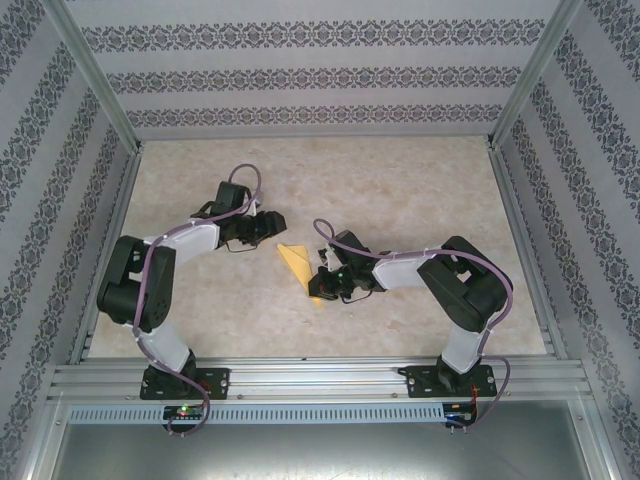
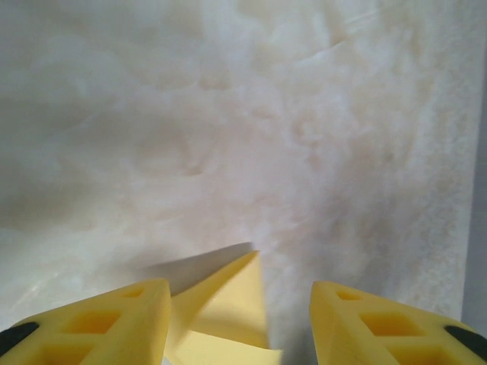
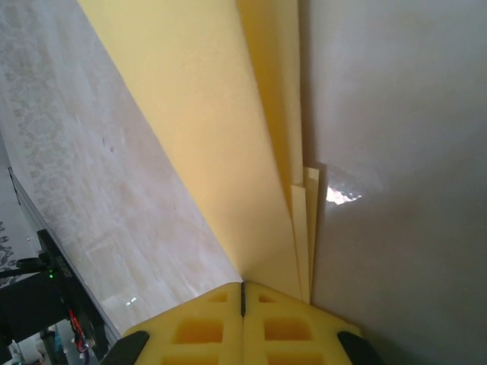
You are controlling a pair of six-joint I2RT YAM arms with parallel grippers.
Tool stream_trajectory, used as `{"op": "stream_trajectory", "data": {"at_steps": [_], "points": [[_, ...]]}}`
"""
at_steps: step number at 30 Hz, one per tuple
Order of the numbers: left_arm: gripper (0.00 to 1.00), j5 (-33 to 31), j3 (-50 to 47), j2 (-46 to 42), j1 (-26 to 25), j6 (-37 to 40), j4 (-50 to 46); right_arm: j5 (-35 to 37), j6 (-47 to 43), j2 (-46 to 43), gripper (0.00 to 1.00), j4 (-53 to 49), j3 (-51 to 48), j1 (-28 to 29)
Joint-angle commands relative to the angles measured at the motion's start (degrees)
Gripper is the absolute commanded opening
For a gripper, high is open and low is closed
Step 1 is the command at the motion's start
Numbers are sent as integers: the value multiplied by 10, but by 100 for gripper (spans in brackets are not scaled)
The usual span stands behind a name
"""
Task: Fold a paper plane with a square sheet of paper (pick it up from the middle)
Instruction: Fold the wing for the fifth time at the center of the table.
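The paper plane point(image 1: 298, 262) is a folded yellow wedge with several layered flaps, lying mid-table with its point toward the near right. My right gripper point(image 1: 325, 287) grips its near end. In the right wrist view the pads meet at the seam point(image 3: 243, 286), shut on the paper plane point(image 3: 221, 137), whose creased layers fan away from them. My left gripper point(image 1: 268, 228) sits at the wedge's far wide end. It is open in the left wrist view point(image 2: 237, 287), with a pointed corner point(image 2: 232, 300) lying between its fingers point(image 2: 114, 319), nearer the left one.
The marbled table top point(image 1: 400, 200) stretches around the paper. Patterned walls with aluminium posts point(image 1: 95, 80) close in the left, right and back sides. A metal rail point(image 1: 320, 380) runs along the near edge by the arm bases.
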Motion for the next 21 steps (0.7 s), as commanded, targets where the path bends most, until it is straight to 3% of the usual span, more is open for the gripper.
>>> {"op": "stream_trajectory", "data": {"at_steps": [1, 8, 14, 21], "points": [[52, 17, 2, -19, -14, 1, -8, 30, -8, 33, 0, -103, -18, 2], [45, 36, -2, 27, -96, -10, 2, 31, 2, 25, 0, -85, -14, 4], [38, 25, 5, 100, -101, -37, 1, 21, 17, -1, 0, -62, -3, 5], [37, -7, 18, 117, -101, -16, -50, -1, 27, -23, 1, -33, 30, 16]]}}
